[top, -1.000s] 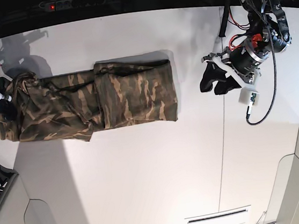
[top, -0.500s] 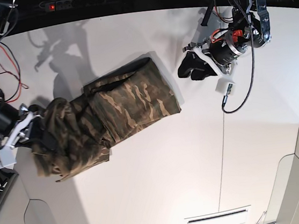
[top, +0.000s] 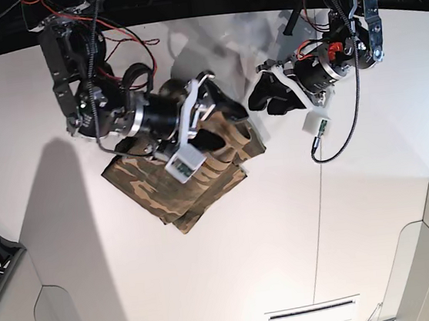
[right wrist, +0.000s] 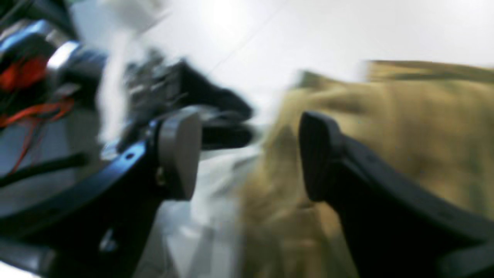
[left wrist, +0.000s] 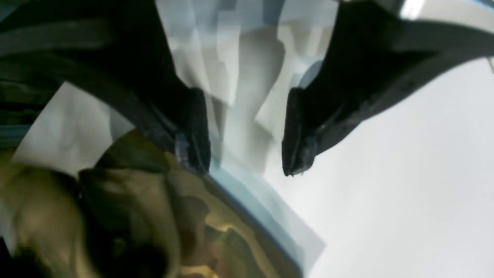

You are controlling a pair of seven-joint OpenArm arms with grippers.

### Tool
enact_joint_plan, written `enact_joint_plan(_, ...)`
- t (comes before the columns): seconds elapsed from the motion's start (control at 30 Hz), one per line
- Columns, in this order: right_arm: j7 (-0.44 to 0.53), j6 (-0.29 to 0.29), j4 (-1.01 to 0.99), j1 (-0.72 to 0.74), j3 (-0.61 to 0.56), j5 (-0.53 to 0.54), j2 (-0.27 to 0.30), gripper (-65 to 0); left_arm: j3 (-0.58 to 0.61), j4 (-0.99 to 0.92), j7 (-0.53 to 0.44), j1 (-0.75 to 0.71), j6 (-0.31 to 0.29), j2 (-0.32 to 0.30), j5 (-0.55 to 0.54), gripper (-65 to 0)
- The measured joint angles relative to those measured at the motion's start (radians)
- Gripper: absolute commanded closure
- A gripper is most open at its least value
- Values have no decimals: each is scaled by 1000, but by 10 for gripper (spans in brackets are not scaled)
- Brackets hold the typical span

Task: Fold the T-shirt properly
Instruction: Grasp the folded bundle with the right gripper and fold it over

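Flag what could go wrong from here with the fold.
1. Both arms crowd one end of the T-shirt; the left pincer and right pincer sit close together, so they could collide.
2. Both pincers look open and empty, so the folded layers may spring apart.
3. The bundle lies skewed on the table, with uneven lower edges; pressing now could set a crooked fold.

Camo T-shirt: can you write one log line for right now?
T-shirt: folded bundle on table | right gripper: open, over shirt | left gripper: open, beside shirt

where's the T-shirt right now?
In the base view the T-shirt lies bunched on the white table, left of centre, partly under the right gripper; the left gripper hovers just off its right edge.
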State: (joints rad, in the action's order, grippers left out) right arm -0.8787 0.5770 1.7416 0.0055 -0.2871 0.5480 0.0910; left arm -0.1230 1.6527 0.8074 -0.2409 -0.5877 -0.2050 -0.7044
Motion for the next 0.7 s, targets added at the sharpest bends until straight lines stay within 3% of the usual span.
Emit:
enact_joint_plan(0.17, 13, 1, 0, 0, -62, -37, -5, -396, -76, 0, 19, 0, 0, 0, -7, -312)
enact_joint_plan(0.3, 14, 0, 19, 6, -27, -56, -9, -394, -170, 21, 96, 0, -58, 0, -107, -173)
enact_joint_plan(0.4, 22, 1, 54, 27, 48, -56, -11, -394, -217, 84, 163, 0, -93, 0, -208, -25)
enact_joint_plan(0.53, 44, 0, 61, 89, 187, -55, -11, -391, -186, 234, 197, -12, -95, 0, -241, 0)
enact_joint_plan(0.6, 48, -9, 61, 116, 250, -56, -11, -287, -136, 308, 187, -22, -98, 0, -238, 0)
enact_joint_plan(0.7, 48, -21, 61, 154, 327, -75, -11, -10, -36, 351, 151, -28, -101, 0, -193, 0)
